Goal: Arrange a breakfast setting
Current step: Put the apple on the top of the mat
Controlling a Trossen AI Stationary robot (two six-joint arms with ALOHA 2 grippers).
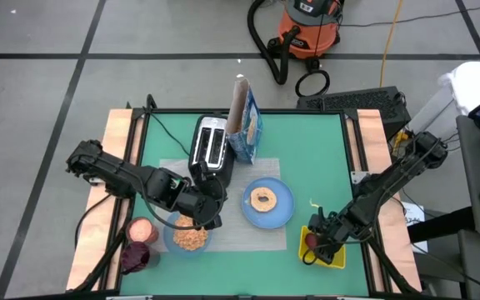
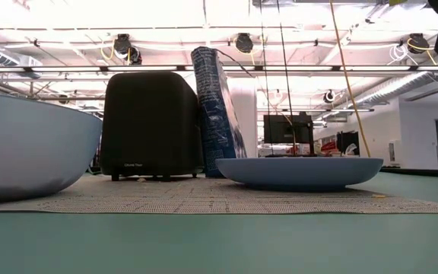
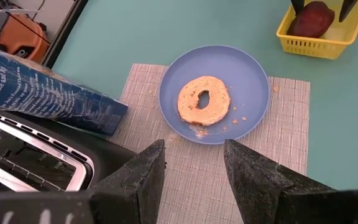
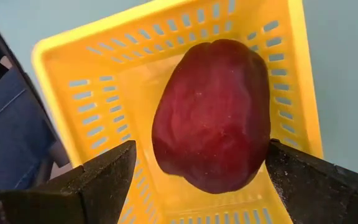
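The light-blue plate (image 1: 283,203) with the browned bagel (image 1: 263,198) lies on the grey mat (image 1: 233,235). The light-blue bowl (image 1: 192,238), with cereal in it, is on the mat's left part. The blue cereal box (image 1: 245,125) stands at the far side, next to the toaster. The dark red fruit (image 4: 213,115) lies in the yellow tray (image 4: 86,93). My right gripper (image 4: 202,155) is open, pointing down, with one finger on either side of the fruit. My left gripper (image 3: 194,168) is open and empty above the mat, between bowl and plate. No spoon shows.
The black-and-silver toaster (image 1: 211,146) stands at the mat's far edge, close to my left gripper. A pink cup (image 1: 142,229) and a dark purple thing (image 1: 136,258) are at the near left. The yellow tray (image 1: 327,250) sits at the near right.
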